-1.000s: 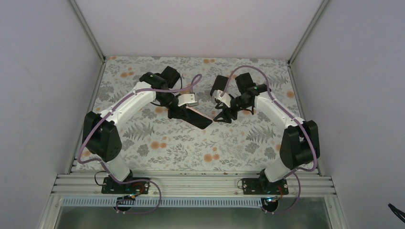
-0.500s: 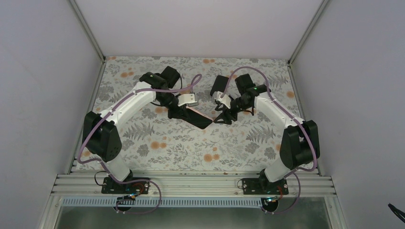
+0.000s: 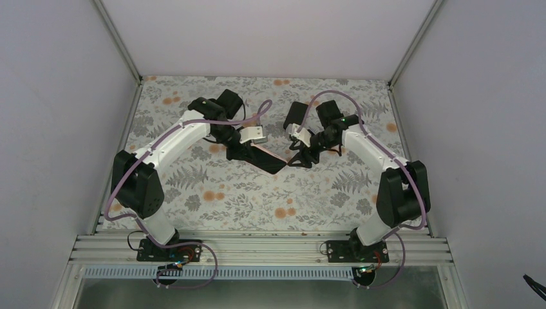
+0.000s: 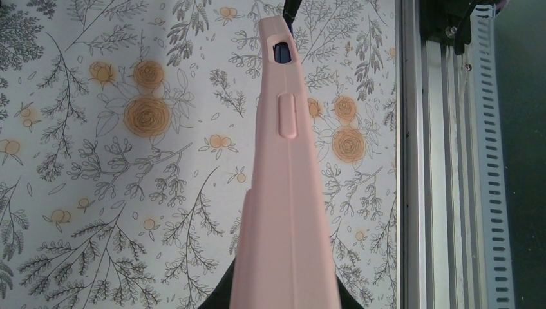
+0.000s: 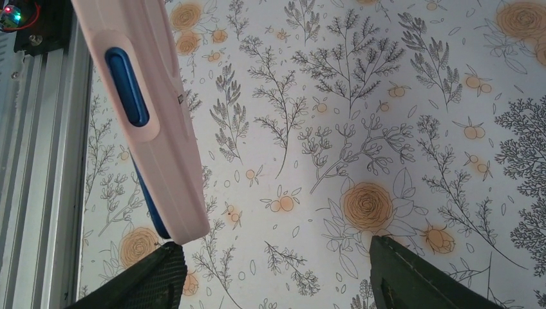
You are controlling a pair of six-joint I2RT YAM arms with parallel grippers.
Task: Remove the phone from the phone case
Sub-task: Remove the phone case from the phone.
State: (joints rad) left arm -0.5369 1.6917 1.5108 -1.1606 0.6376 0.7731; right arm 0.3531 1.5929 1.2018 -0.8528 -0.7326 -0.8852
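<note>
The phone sits in a pink case (image 3: 269,158), held tilted above the table's middle. My left gripper (image 3: 242,152) is shut on the case's far end. In the left wrist view the case (image 4: 290,193) runs up from between my black fingers (image 4: 219,297), and the blue phone (image 4: 281,53) shows through a cutout. My right gripper (image 3: 298,158) is open at the case's free end. In the right wrist view the case (image 5: 154,154) hangs at the upper left, with the blue phone (image 5: 127,85) in its cutout. Its lower corner is just above my left finger (image 5: 145,283), and the right finger (image 5: 418,280) stands far apart.
The floral table mat (image 3: 270,199) lies below. The aluminium rail (image 4: 425,161) runs along the near edge, and white enclosure walls stand on three sides.
My right gripper has moved slightly left, closing in on the free end of the case. The left gripper and the case have stayed in place.
</note>
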